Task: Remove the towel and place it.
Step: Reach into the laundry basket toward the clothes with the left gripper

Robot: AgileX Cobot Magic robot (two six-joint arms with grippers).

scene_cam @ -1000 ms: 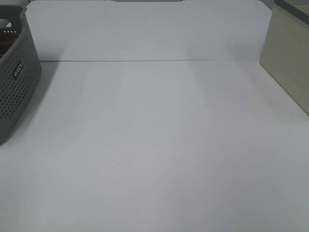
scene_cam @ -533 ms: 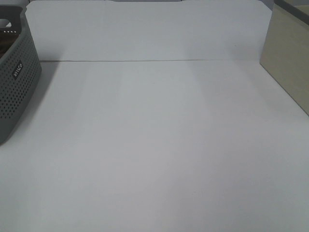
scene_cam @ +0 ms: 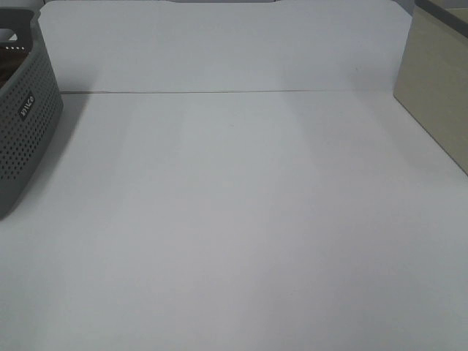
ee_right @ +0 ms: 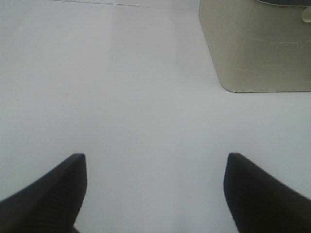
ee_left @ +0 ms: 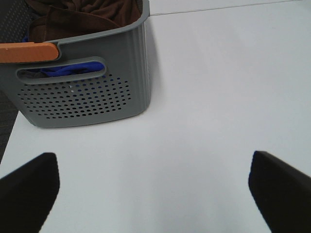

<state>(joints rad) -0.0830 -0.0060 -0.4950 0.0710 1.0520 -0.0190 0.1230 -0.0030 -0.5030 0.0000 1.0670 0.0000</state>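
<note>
Exterior high view: a bare white table (scene_cam: 241, 219) fills most of the picture, and neither arm shows in it. One grey perforated basket (scene_cam: 25, 124) stands at the table's left edge, and one beige bin (scene_cam: 435, 95) stands at the far right.

The left wrist view looks at the basket from close by. One dark brown towel (ee_left: 87, 12) lies bunched inside it, rising to the rim. It is too crumpled to tell which way its long side runs. One blue cloth (ee_left: 73, 70) shows through the basket's handle slot, beneath an orange grip (ee_left: 29, 52).

The left gripper (ee_left: 155, 189) hangs over bare table with its fingers spread wide and nothing between them. The towel lies farther off and to its left.

The right gripper (ee_right: 155, 189) is likewise wide apart and empty. It faces the beige bin, well apart from the basket.

The left arm is plainly the nearer one. The pick-up has probably not begun. It would call for a reach to the far left, over the basket wall and down into the cloth.
</note>
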